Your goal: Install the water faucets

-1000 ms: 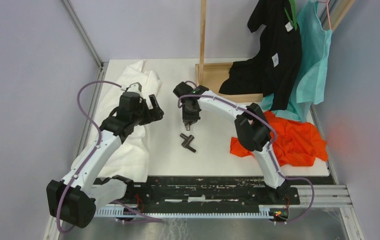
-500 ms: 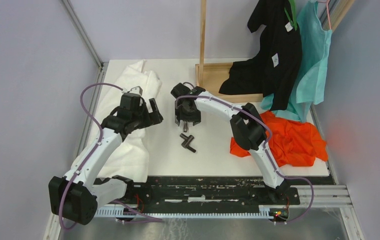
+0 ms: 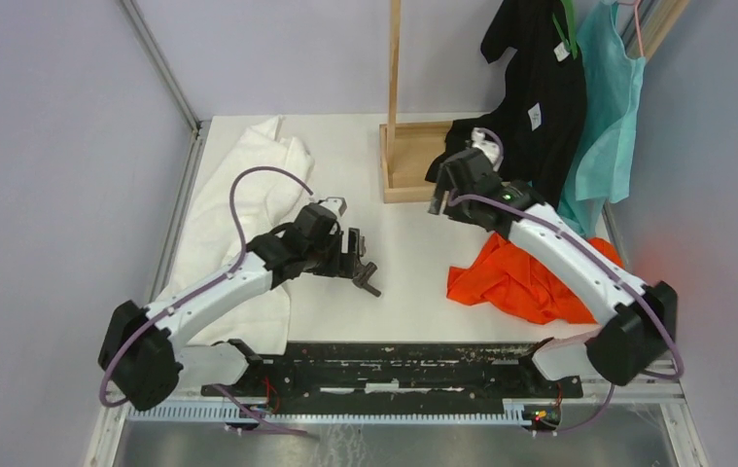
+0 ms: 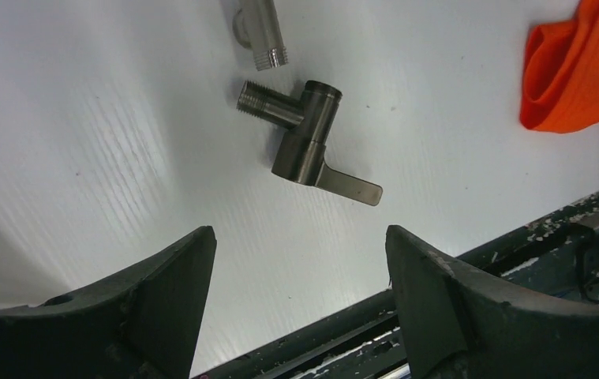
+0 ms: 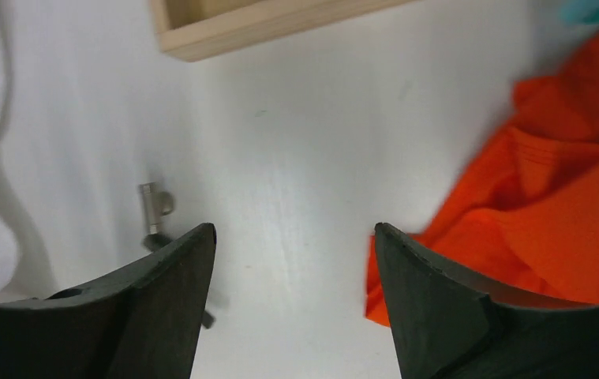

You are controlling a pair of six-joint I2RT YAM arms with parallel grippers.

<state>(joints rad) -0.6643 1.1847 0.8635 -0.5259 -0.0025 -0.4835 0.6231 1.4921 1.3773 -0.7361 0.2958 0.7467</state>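
Two water faucets lie loose on the white table. In the left wrist view, a dark fitting (image 4: 308, 130) with a threaded stub and a flat lever sits just beyond my open left gripper (image 4: 297, 237). The threaded end of a second fitting (image 4: 260, 28) shows at the top edge. From above, my left gripper (image 3: 355, 265) hovers over them and most of the lever fitting and a bit of the second one show. My right gripper (image 5: 293, 229) stands open with nothing in it, up near the wooden base (image 3: 439, 199). A faucet piece (image 5: 151, 207) lies far to its left.
A wooden stand (image 3: 405, 161) with an upright pole is at the back. Black (image 3: 530, 107) and teal (image 3: 603, 117) garments hang at the right. An orange cloth (image 3: 520, 277) lies under the right arm and a white cloth (image 3: 238, 195) at the left. A black rail (image 3: 394, 365) lines the front edge.
My right gripper opened and drew back from the fittings to the wooden stand. My left arm swung right, off the white cloth, to hover over the fittings.
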